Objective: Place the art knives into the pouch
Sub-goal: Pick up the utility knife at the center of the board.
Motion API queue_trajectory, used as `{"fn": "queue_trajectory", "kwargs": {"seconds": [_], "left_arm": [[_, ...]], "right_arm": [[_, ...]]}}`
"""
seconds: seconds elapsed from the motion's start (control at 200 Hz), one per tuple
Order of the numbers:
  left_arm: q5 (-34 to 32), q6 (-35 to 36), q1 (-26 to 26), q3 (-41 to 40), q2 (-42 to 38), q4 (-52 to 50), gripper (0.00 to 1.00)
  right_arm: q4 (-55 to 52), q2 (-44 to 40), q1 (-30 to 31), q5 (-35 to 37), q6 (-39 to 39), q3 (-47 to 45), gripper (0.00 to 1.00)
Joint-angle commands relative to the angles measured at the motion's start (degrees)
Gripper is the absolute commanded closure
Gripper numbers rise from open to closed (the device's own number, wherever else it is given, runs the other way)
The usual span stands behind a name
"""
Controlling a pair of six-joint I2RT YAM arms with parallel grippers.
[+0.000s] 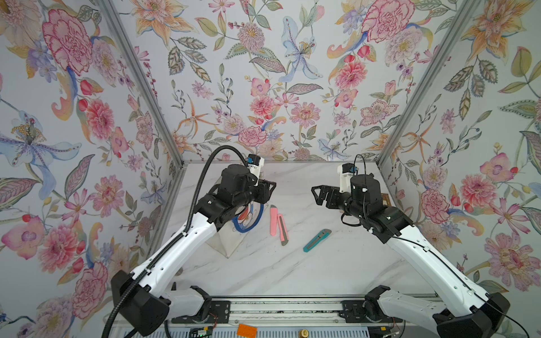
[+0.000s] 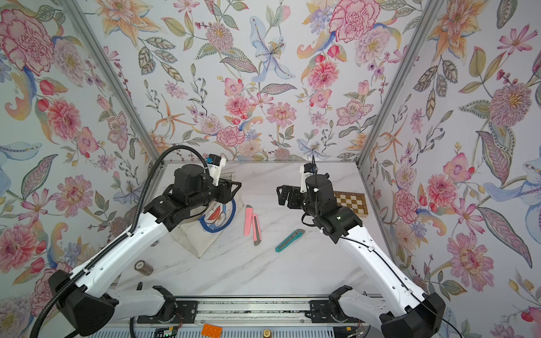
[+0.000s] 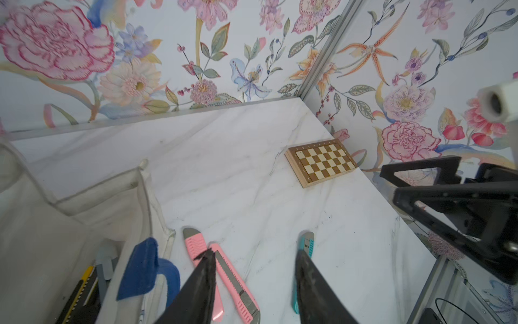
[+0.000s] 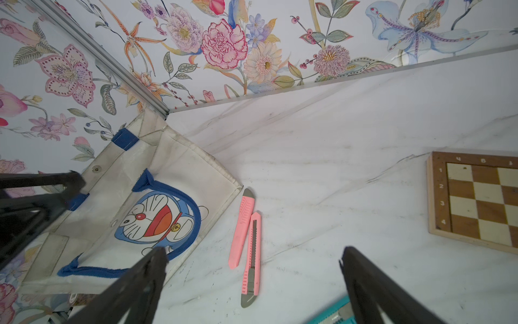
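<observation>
Pouch (image 4: 179, 165) is lying open-mouthed on the tabletop (image 1: 322, 263), far left. Left fingers (image 3: 201, 280) are hanging parted and empty near its edge, and right fingers (image 4: 364, 280) are spread wide, empty. Pink art knives (image 1: 278, 224) are lying just beside it. Probably best: gripping one crosswise mid-handle and lifting it clear of the rim.

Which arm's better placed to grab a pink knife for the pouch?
Left, probably: the left tool hangs open near the pink knives and the pouch; the right tool sits farther off.

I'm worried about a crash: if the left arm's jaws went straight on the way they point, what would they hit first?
Probably bare marble table, past the pink knives and short of the chessboard; the right gripper sits off to one side. Depth is unclear.
</observation>
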Motion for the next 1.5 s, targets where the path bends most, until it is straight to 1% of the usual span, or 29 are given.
{"fn": "queue_trajectory", "kwargs": {"seconds": [0.0,0.145,0.23,0.325,0.34,0.425,0.721,0.786,0.886,0.986,1.051,1.106,1.306,1.496], "left_arm": [[2.8,-2.5,-1.1,-2.2,3.2,3.3,0.53],[4.0,-1.9,-1.6,-2.4,8.3,4.3,0.56],[4.6,-1.8,-1.7,-2.2,11.2,4.5,0.59],[5.1,-2.0,-1.9,-2.3,13.2,5.1,0.61],[5.3,-2.1,-1.9,-2.4,15.0,5.2,0.61],[6.2,-2.3,-1.9,-2.7,17.7,6.0,0.62],[2.4,-1.2,-1.6,-0.9,26.3,3.6,0.64],[1.3,-0.9,-1.2,-0.2,27.6,3.2,0.64],[-1.2,-0.4,-0.8,0.6,29.4,2.5,0.68],[-1.4,-0.4,0.0,1.4,31.6,1.9,0.68],[-1.2,-0.3,0.4,1.7,32.8,1.9,0.66],[-2.0,-0.1,0.4,1.9,33.3,1.9,0.64],[-4.2,-0.4,1.4,2.8,35.3,1.2,0.64],[-3.1,-0.7,2.7,3.9,37.3,1.9,0.64]], "right_arm": [[1.3,-2.4,-0.5,-0.2,0.2,-1.4,0.01],[1.2,-4.2,-0.8,-0.9,-0.9,-2.2,0.01],[1.1,-4.2,-0.9,-1.5,-1.1,-2.7,0.01],[1.0,-4.1,-1.0,-2.2,-0.7,-3.2,0.01],[1.0,-4.1,-1.0,-2.2,-0.6,-3.3,0.01],[1.0,-3.8,-1.0,-2.5,0.3,-3.6,0.01],[1.1,-3.6,-1.1,-2.8,4.0,-5.2,0.01],[1.2,-3.7,-1.1,-2.8,4.6,-5.5,0.01],[1.1,-3.4,-1.1,-2.9,5.0,-5.8,0.01],[1.1,-2.9,-1.3,-3.2,5.0,-5.6,0.01],[1.2,-2.5,-1.3,-3.3,5.0,-5.5,0.01],[1.0,-2.2,-1.3,-3.4,5.0,-5.4,0.01],[1.1,-1.3,-1.3,-4.2,5.4,-5.4,0.01],[1.1,-1.2,-1.3,-3.6,5.3,-5.9,0.01]]}}
